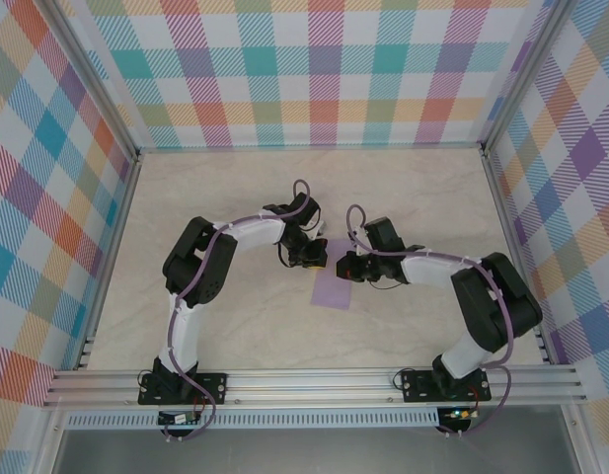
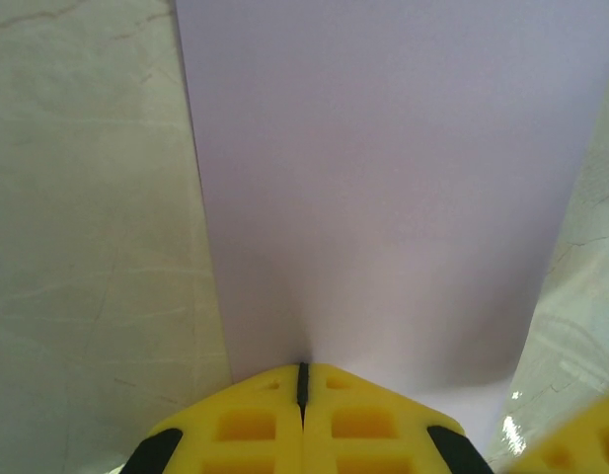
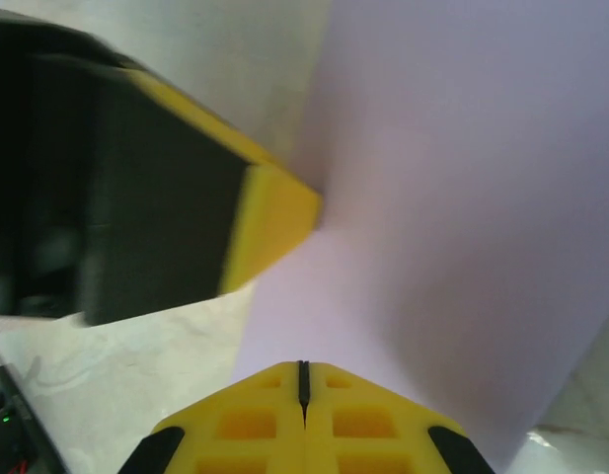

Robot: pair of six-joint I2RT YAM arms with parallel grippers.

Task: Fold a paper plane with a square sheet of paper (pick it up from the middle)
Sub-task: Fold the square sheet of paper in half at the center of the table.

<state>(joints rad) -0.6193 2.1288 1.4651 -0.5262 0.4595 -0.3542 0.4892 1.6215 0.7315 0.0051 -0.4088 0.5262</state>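
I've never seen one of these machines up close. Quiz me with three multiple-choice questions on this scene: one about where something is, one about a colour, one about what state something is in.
1. Where does the square sheet of paper lie?
A. Near the middle of the table
B. In the far left corner
C. On the metal rail at the near edge

2. What colour are the fingers of the left gripper?
A. Red
B. Yellow
C. Green

3. How do the jaws of the right gripper stand?
A. Wide open
B. Half open
C. Shut together

Answers:
1 A: the top view shows the lavender sheet mid-table.
2 B: they show plain yellow in the left wrist view.
3 C: only a thin dark seam parts them in the right wrist view.
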